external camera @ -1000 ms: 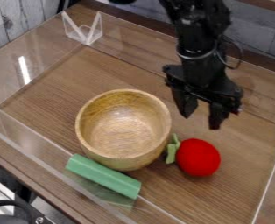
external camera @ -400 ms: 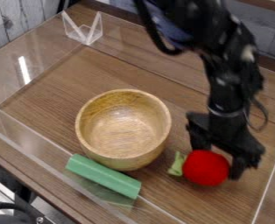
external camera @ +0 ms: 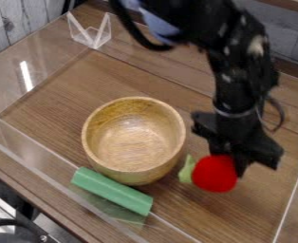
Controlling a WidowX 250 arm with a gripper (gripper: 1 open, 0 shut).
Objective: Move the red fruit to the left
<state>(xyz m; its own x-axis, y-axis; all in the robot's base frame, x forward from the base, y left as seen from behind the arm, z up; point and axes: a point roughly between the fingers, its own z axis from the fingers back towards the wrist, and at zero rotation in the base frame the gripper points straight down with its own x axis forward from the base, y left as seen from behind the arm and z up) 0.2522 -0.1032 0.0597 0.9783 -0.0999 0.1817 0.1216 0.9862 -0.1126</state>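
While the black arm is reaching down from the top of the view, the gripper (external camera: 223, 163) is sitting right on top of the red fruit (external camera: 215, 175), pointing almost straight down. The fingers are closing in against the upper sides of the fruit, but whether they are clamping it fully is not clear, as the gripper body is hiding the contact. The fruit is lying on the worktop (external camera: 126, 76) directly under the gripper, its green leafy bit poking out on the bowl side. The wooden bowl (external camera: 135, 139) is sitting just to the left of the gripper, close beside the fruit; touching or not, can't tell. The green block (external camera: 111, 191) is lying further left and nearer the camera than the gripper, against the bowl's front. A clear plastic wall (external camera: 38, 57) is running around the worktop.
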